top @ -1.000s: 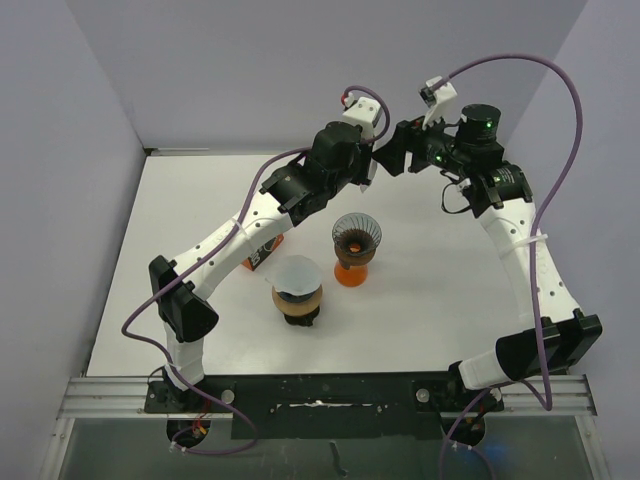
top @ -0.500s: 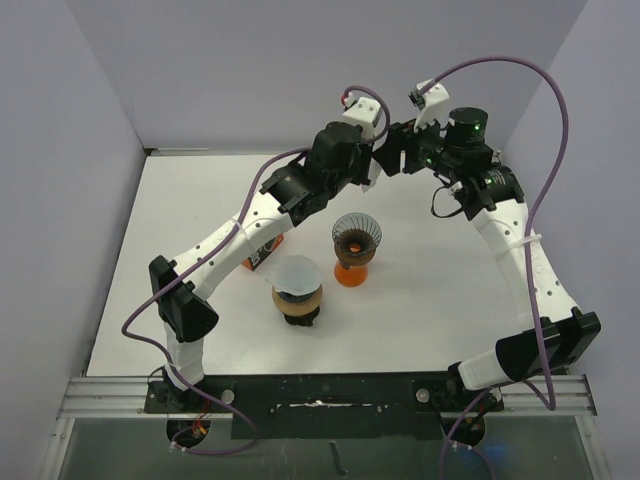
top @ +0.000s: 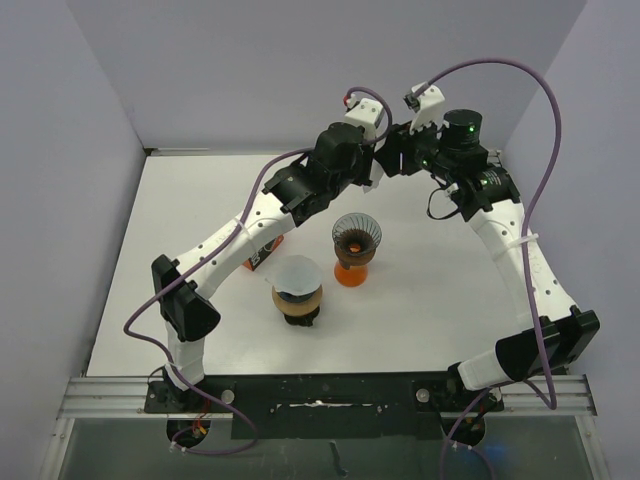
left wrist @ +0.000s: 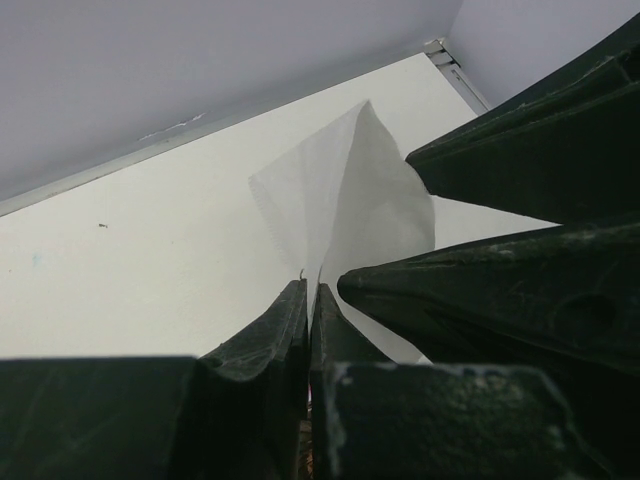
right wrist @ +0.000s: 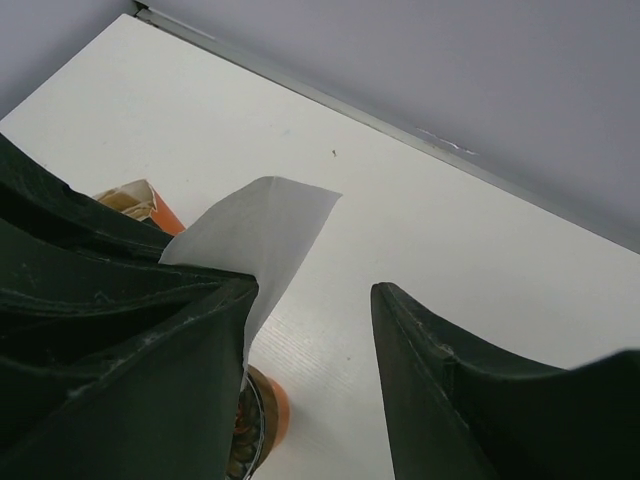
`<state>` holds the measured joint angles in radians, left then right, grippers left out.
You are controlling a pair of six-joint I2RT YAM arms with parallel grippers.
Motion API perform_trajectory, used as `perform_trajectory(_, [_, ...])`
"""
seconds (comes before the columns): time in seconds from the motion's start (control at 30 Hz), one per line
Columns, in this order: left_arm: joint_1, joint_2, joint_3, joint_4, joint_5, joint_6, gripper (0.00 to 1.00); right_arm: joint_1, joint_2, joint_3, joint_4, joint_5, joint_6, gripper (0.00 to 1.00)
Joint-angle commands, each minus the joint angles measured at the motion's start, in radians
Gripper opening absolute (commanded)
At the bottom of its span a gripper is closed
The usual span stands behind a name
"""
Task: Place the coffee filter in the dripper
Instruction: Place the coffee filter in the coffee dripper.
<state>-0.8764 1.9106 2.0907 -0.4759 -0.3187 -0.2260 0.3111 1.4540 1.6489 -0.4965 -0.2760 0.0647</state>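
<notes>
A folded white coffee filter (left wrist: 345,200) is pinched at its lower edge by my left gripper (left wrist: 310,288), which is shut on it and holds it in the air above the back of the table. My right gripper (right wrist: 315,290) is open and straddles the filter (right wrist: 265,220). The paper lies against its left finger (right wrist: 150,380), and the other finger (right wrist: 470,400) stands well apart. The two grippers meet nose to nose (top: 378,165) in the top view. The dripper (top: 356,240), a dark cone on an orange foot, stands below and in front of them.
A brown carafe with a white filter cone on top (top: 298,288) stands left of the dripper. An orange box (top: 262,255) lies partly under the left arm. Grey walls close in the table's back and sides.
The right gripper has turned slightly at the filter held by the left gripper, and its jaws have narrowed. The left arm has barely moved.
</notes>
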Motion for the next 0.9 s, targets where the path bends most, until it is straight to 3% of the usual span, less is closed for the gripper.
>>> perform_trajectory(0.0, [-0.007, -0.001, 0.054, 0.03, -0.016, 0.001, 0.0, 0.011, 0.007, 0.002, 0.027, 0.014, -0.001, 0.49])
perform_trajectory(0.23, [-0.008, -0.003, 0.057, 0.028, -0.023, 0.001, 0.0, 0.012, 0.007, 0.0, 0.027, 0.038, 0.0, 0.35])
perform_trajectory(0.87, [-0.009, -0.019, 0.054, 0.022, -0.019, 0.008, 0.0, 0.009, 0.005, 0.0, 0.021, 0.096, -0.025, 0.29])
